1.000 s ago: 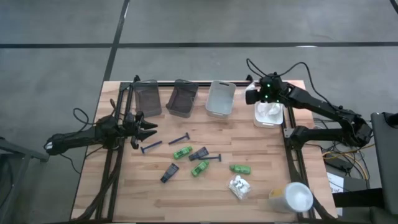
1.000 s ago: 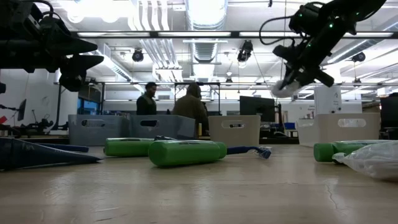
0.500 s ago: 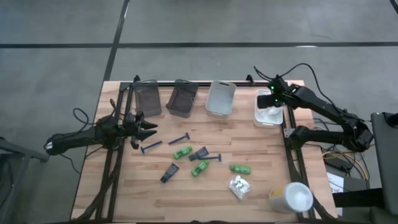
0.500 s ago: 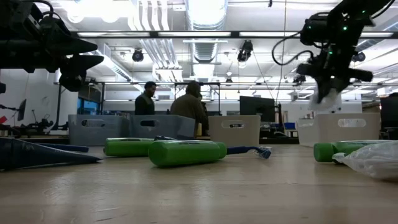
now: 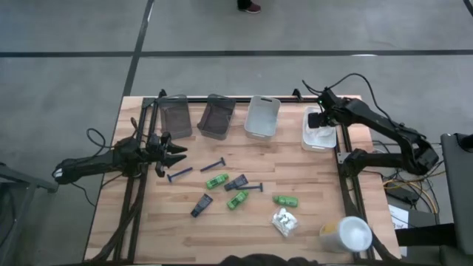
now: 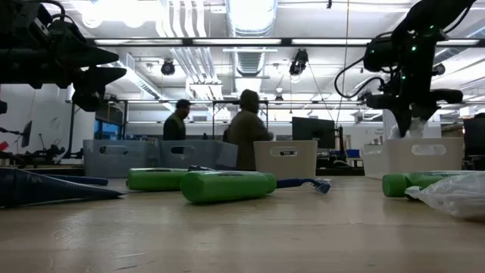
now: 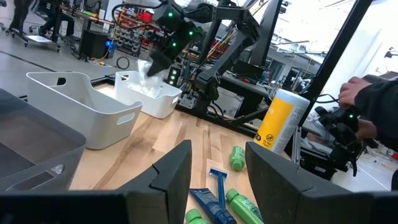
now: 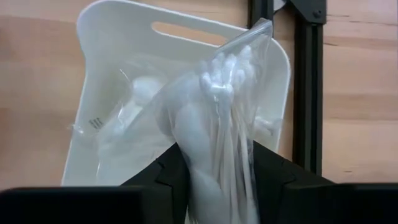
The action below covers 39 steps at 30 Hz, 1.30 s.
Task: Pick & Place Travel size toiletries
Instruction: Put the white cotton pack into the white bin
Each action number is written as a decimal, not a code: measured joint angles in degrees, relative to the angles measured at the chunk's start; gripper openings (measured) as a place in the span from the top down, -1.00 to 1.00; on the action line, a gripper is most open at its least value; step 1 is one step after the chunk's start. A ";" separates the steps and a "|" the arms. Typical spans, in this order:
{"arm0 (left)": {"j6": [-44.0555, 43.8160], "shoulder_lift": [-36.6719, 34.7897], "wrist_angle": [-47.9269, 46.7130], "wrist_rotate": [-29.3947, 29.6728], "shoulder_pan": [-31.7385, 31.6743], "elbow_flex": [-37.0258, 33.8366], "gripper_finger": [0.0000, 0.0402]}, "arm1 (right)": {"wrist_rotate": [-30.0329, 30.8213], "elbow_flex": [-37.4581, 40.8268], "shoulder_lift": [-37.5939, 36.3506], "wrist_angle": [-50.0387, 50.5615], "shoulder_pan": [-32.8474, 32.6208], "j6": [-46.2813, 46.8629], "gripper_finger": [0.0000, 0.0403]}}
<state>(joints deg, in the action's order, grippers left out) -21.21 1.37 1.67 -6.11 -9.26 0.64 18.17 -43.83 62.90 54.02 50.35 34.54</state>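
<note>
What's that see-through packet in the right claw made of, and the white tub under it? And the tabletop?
The packet looks like thin clear plastic film: it crinkles, glints, and shows white cotton-swab-like sticks inside. The white tub seems moulded plastic with a smooth, slightly glossy finish, rounded corners and a cut-out handle slot. The tabletop appears to be wood, pale planks joined in strips with visible grain.

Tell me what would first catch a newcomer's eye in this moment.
The right claw hangs over the white bin at the table's far right edge, a clear crinkly packet of white swabs between its fingers. Mid-table lies a scatter of green bottles and dark blue razors, with a large white canister at the near right corner. The left claw waits open at the left edge.
</note>
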 joint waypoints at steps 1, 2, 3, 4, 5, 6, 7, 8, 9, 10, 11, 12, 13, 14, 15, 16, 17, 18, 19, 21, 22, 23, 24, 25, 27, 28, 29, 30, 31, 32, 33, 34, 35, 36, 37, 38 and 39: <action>0.00 0.02 0.00 0.00 0.00 0.00 0.22 | -0.02 0.00 0.44 -0.29 0.00 -0.54 0.42; 0.00 0.02 0.00 0.00 0.00 0.00 0.22 | -0.02 0.00 0.76 -0.54 0.00 -0.90 0.40; 0.00 0.00 0.00 0.00 0.00 0.00 0.22 | -0.02 0.00 1.04 -0.73 -0.02 -0.99 0.37; 0.00 0.02 0.00 0.00 0.00 0.00 0.22 | -0.01 0.00 1.27 -0.85 -0.02 -1.11 0.35; 0.01 0.02 0.00 0.00 0.00 0.00 0.22 | -0.02 0.00 1.39 -0.85 -0.02 -1.11 0.32; 0.00 0.02 0.00 0.00 0.00 0.00 0.22 | 0.00 0.00 1.52 -0.83 -0.02 -1.11 0.28; 0.01 0.01 0.00 0.00 0.00 0.00 0.22 | -0.02 0.00 1.61 -0.85 -0.02 -1.11 0.24; 0.00 0.02 0.00 0.00 0.00 0.00 0.22 | -0.02 0.00 1.69 -0.82 -0.02 -1.11 0.20; 0.00 0.00 0.00 0.00 0.00 0.00 0.22 | -0.02 0.00 1.72 -0.83 -0.02 -1.11 0.15; 0.00 0.02 0.00 0.00 0.01 0.00 0.22 | -0.02 0.00 1.72 -0.84 -0.02 -1.13 0.10; 0.00 0.02 0.00 0.00 0.00 0.00 0.22 | -0.02 0.01 1.71 -0.83 -0.02 -1.13 0.06; 0.00 0.02 0.00 0.00 0.02 0.00 0.22 | -0.02 0.01 1.71 -0.83 -0.02 -1.13 0.01; 0.00 0.02 0.00 0.00 0.02 0.00 0.22 | -0.16 0.00 1.70 -0.83 -0.02 -1.13 -0.04; 0.00 0.01 0.00 0.00 0.02 0.00 0.22 | -0.43 0.00 1.68 -0.84 -0.02 -1.14 -0.08; 0.00 0.02 0.00 0.00 0.02 -0.01 0.22 | -0.59 0.00 1.65 -0.82 -0.04 -1.18 -0.13; 0.00 0.00 0.00 0.00 0.02 0.00 0.22 | -0.67 -0.09 1.62 -0.74 -0.04 -1.19 -0.17; 0.00 0.02 0.00 0.00 0.02 0.00 0.22 | -0.67 -0.36 1.59 -0.64 -0.04 -1.36 -0.22; 0.00 0.02 0.00 0.00 0.02 0.00 0.22 | -0.66 -0.70 1.57 -0.68 -0.04 -1.61 -0.26; 0.00 0.02 0.00 0.00 0.02 0.00 0.22 | -0.61 -0.97 1.50 -0.81 -0.04 -1.89 -0.30; 0.00 0.02 0.00 0.00 0.02 0.00 0.22 | -0.20 -1.41 1.48 -0.81 -0.04 -2.16 -0.38; 0.01 0.01 0.00 0.00 0.02 0.00 0.22 | -0.17 -1.60 1.48 -0.88 -0.06 -2.41 -0.41; 0.00 0.02 0.00 0.00 0.02 0.00 0.22 | -0.19 -1.75 1.48 -1.06 -0.12 -3.21 -0.44; 0.00 0.00 0.00 0.00 0.02 0.00 0.22 | -0.21 -1.83 1.47 -1.33 -0.22 -4.60 -0.48; 0.00 0.01 0.00 0.00 0.02 0.00 0.22 | -0.22 -1.84 1.46 -1.56 -0.46 -6.23 -0.50; 0.00 0.01 0.00 0.00 0.02 0.00 0.22 | -0.17 -1.83 1.46 -2.01 -1.08 -8.73 -0.55; 0.00 0.02 0.00 0.00 0.02 0.00 0.22 | -0.17 -1.81 1.46 -2.30 -1.36 -9.36 -0.57; 0.00 0.02 0.00 0.00 0.02 0.00 0.22 | -0.19 -1.82 1.47 -2.45 -1.61 -9.50 -0.59; 0.00 0.00 0.00 0.00 0.02 0.00 0.22 | -0.18 -1.81 1.48 -2.62 -1.78 -9.50 -0.60; 0.00 0.01 0.00 0.00 0.02 0.00 0.22 | -0.18 -1.81 1.46 -3.05 -2.05 -9.49 -0.62; 0.00 0.02 0.00 0.00 0.02 0.00 0.22 | -0.19 -1.81 1.32 -3.58 -2.26 -9.48 -0.63; 0.00 0.01 0.00 0.00 0.04 0.00 0.22 | -0.12 -1.89 1.21 -3.83 -2.58 -9.50 -0.64; 0.00 0.02 0.00 0.00 0.07 0.00 0.22 | -0.13 -2.20 1.03 -3.69 -2.89 -9.51 -0.65; 0.00 0.00 0.00 0.00 0.07 0.00 0.22 | -0.12 -2.66 0.88 -3.71 -3.21 -9.64 -0.66; 0.01 0.01 0.00 0.00 0.07 0.00 0.22 | -0.10 -3.20 0.72 -3.87 -3.52 -9.77 -0.67; 0.00 0.02 0.00 0.02 0.07 0.00 0.22 | -0.11 -3.66 0.53 -3.89 -3.73 -10.05 -0.68; 0.00 0.02 0.00 0.00 0.07 0.00 0.22 | -0.07 -4.11 0.35 -3.83 -4.03 -10.65 -0.68; 0.00 0.01 0.00 0.00 0.07 0.00 0.22 | 0.00 -4.55 0.19 -3.83 -4.29 -11.47 -0.69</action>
<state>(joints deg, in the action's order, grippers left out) -21.21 1.38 1.67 -6.11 -9.19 0.64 18.18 -48.38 63.08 50.19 46.05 23.07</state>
